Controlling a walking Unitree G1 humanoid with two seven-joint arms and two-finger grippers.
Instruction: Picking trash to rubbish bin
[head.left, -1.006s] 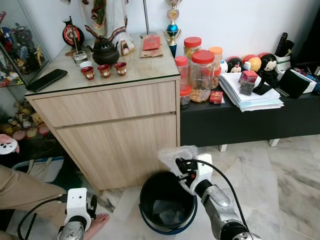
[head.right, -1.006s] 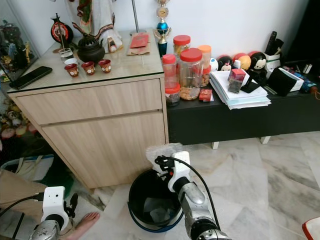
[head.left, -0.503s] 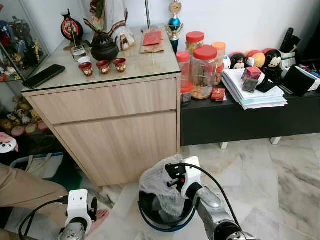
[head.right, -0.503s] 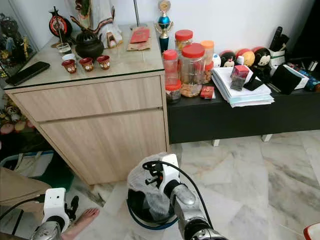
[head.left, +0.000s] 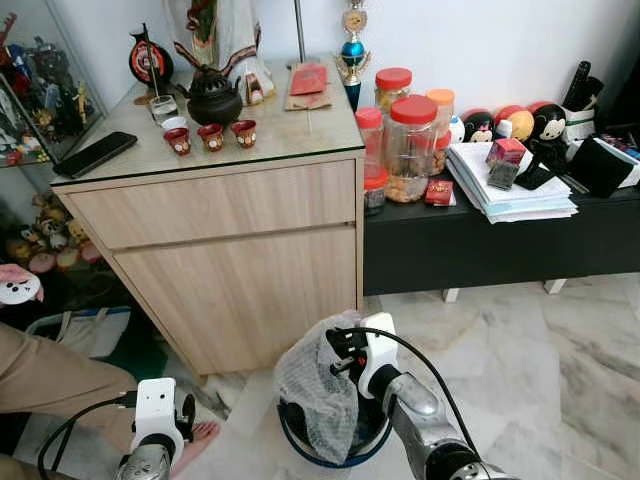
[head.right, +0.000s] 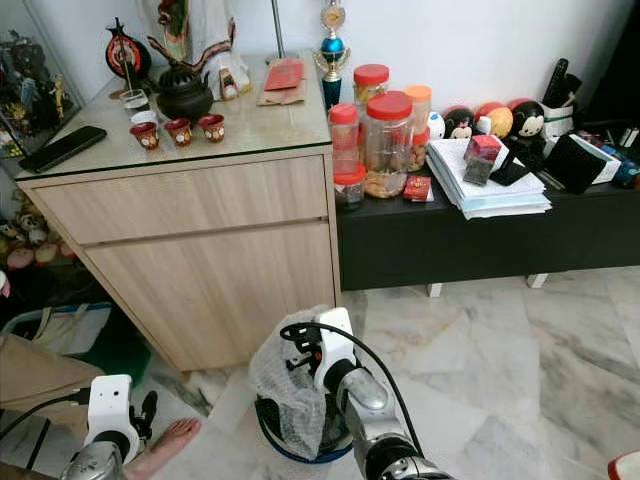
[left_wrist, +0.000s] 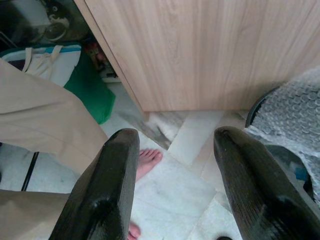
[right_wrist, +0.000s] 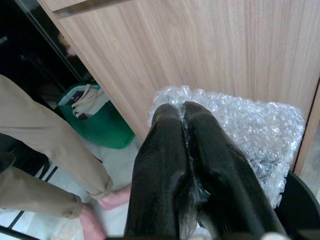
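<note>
A sheet of clear bubble wrap (head.left: 316, 390) hangs from my right gripper (head.left: 335, 342), which is shut on its top edge. In the right wrist view the black fingers (right_wrist: 170, 165) are pressed together on the bubble wrap (right_wrist: 250, 135). The wrap's lower part drapes into the black rubbish bin (head.left: 370, 452) with a blue rim, on the floor in front of the wooden cabinet (head.left: 230, 260). My left gripper (left_wrist: 175, 185) hangs low at the left with its fingers (left_wrist: 105, 190) open and nothing between them; the bin rim (left_wrist: 252, 107) lies off to its side.
A person in beige trousers (head.left: 45, 375) stands at the left, a bare foot (head.left: 200, 440) near my left arm. A black low bench (head.left: 480, 245) with jars (head.left: 408, 145) and papers runs to the right. A green bag (left_wrist: 87, 85) lies beside the cabinet. Marble floor (head.left: 540, 370) opens at right.
The bubble wrap has drooped from above the bin's rim down into the bin. The wrap now hangs lower and covers most of the bin's opening. The camera shifted slightly.
</note>
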